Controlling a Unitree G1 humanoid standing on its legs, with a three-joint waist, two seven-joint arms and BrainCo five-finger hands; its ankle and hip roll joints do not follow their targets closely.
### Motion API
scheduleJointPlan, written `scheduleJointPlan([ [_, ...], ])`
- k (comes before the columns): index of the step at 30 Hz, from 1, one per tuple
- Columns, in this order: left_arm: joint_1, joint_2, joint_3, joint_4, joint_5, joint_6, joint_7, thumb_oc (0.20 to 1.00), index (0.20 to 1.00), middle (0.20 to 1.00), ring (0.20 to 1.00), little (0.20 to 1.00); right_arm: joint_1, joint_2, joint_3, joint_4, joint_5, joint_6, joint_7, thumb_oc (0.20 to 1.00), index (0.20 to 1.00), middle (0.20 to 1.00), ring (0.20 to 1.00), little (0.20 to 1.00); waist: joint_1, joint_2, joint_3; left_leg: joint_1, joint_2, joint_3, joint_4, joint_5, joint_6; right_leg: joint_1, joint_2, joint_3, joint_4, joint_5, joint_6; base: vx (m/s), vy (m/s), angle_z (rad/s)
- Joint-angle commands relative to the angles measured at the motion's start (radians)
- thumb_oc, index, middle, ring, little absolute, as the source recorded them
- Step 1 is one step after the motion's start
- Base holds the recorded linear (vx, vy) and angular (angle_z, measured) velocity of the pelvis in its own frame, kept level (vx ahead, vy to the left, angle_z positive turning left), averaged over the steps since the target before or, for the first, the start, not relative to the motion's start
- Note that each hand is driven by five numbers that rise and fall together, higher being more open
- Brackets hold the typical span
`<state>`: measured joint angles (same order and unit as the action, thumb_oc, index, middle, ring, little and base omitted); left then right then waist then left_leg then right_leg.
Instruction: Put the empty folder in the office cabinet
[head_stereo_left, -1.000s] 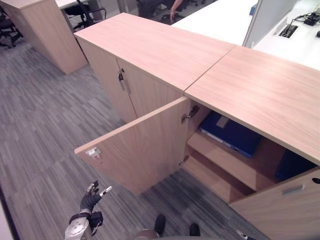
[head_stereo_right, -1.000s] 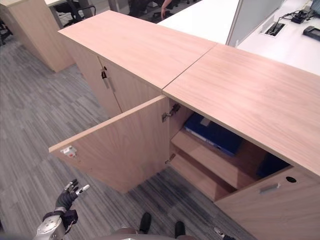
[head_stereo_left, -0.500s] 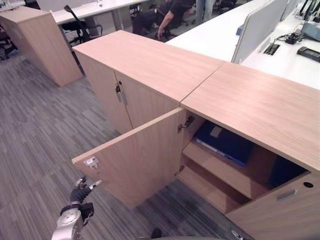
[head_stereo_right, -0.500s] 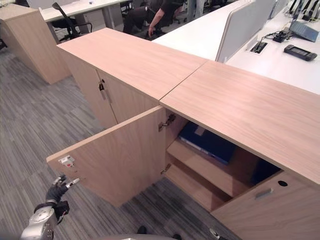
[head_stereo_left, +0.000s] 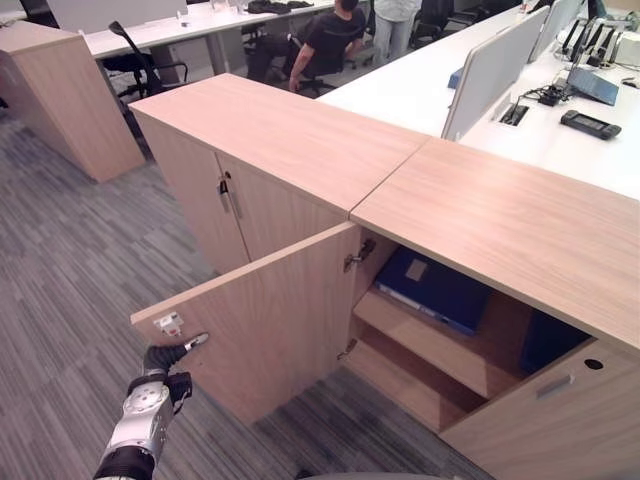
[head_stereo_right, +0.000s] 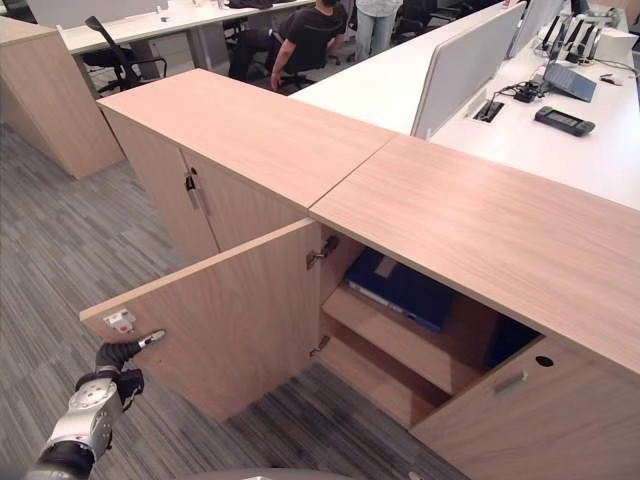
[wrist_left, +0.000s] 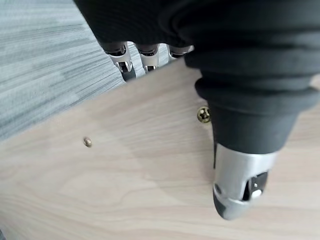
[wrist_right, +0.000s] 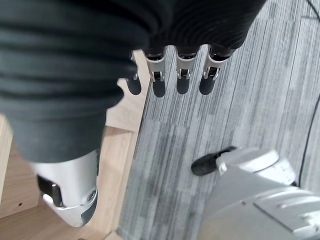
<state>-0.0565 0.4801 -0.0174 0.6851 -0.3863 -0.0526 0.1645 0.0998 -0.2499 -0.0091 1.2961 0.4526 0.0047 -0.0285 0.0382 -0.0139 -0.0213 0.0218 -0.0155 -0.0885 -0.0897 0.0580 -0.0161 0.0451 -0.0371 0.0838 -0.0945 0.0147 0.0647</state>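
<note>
A: Where is your folder sitting?

B: A blue folder (head_stereo_left: 438, 288) is lying flat on the upper shelf (head_stereo_left: 430, 340) of the open office cabinet (head_stereo_left: 500, 215).

A: And your hands?

B: Your left hand (head_stereo_left: 168, 356) is reaching to the open cabinet door (head_stereo_left: 270, 320), fingers relaxed, holding nothing. Your right hand (wrist_right: 75, 190) is hanging above the grey carpet (wrist_right: 210, 125), fingers straight.

An open-plan office: low light-wood storage cabinets (head_stereo_left: 300, 130) on grey striped carpet (head_stereo_left: 70, 260), long white desks (head_stereo_left: 420, 85) with grey divider screens (head_stereo_left: 490, 70), black swivel chairs (head_stereo_left: 135, 60), seated person (head_stereo_left: 325, 35).
</note>
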Motion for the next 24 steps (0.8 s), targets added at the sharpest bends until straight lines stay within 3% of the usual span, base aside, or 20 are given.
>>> scheduleJointPlan([
  [1,-0.215,-0.058,-0.116,-0.003,-0.005,-0.09,-0.06,1.0,1.0,1.0,1.0,1.0,-0.03,0.008,0.024,0.006,0.046,-0.016,0.003,1.0,1.0,1.0,1.0,1.0,-0.057,-0.015,-0.02,-0.017,-0.008,-0.043,0.002,-0.055,-0.031,0.009,-0.007,-0.024,0.007,-0.061,0.082,0.0,0.0,0.0],
  [10,-0.226,-0.22,-0.354,-0.169,-0.082,-0.064,-0.188,1.0,1.0,1.0,1.0,1.0,-0.051,0.024,0.027,0.033,0.072,-0.019,-0.015,1.0,1.0,1.0,1.0,1.0,-0.076,-0.016,-0.015,-0.019,-0.008,-0.045,0.002,-0.063,-0.021,0.002,-0.01,-0.024,0.007,-0.057,0.087,-0.01,0.005,0.04],
  [11,-0.216,-0.215,-0.424,-0.232,-0.147,-0.051,-0.264,1.0,1.0,1.0,1.0,1.0,-0.057,0.023,0.03,0.039,0.073,-0.017,-0.014,1.0,1.0,1.0,1.0,1.0,-0.079,-0.012,-0.007,-0.024,-0.011,-0.051,0.002,-0.063,-0.018,-0.005,-0.012,-0.024,0.007,-0.055,0.09,-0.03,0.015,0.19],
  [12,-0.215,-0.214,-0.424,-0.233,-0.148,-0.051,-0.264,1.0,1.0,1.0,1.0,1.0,-0.057,0.023,0.03,0.039,0.073,-0.017,-0.014,1.0,1.0,1.0,1.0,1.0,-0.079,-0.012,-0.008,-0.024,-0.011,-0.051,0.002,-0.063,-0.018,-0.005,-0.012,-0.024,0.007,-0.055,0.09,-0.03,0.019,0.22],
  [16,-0.162,-0.123,-0.553,-0.37,-0.257,-0.019,-0.423,1.0,1.0,1.0,1.0,1.0,-0.061,0.022,0.032,0.037,0.086,-0.014,0.014,1.0,1.0,1.0,1.0,1.0,-0.083,-0.002,0.002,-0.031,-0.017,-0.041,0.002,-0.07,-0.011,-0.02,-0.019,-0.01,0.007,-0.049,0.103,-0.02,0.045,0.15],
  [24,-0.12,-0.033,-0.622,-0.442,-0.318,-0.003,-0.507,1.0,1.0,1.0,1.0,1.0,-0.055,0.021,0.015,0.067,0.107,-0.013,0.04,1.0,1.0,1.0,1.0,1.0,-0.092,0.009,0.024,-0.071,-0.038,0.007,0.002,-0.073,0.012,-0.088,-0.043,0.033,0.007,-0.008,0.136,-0.09,0.113,-0.2],
])
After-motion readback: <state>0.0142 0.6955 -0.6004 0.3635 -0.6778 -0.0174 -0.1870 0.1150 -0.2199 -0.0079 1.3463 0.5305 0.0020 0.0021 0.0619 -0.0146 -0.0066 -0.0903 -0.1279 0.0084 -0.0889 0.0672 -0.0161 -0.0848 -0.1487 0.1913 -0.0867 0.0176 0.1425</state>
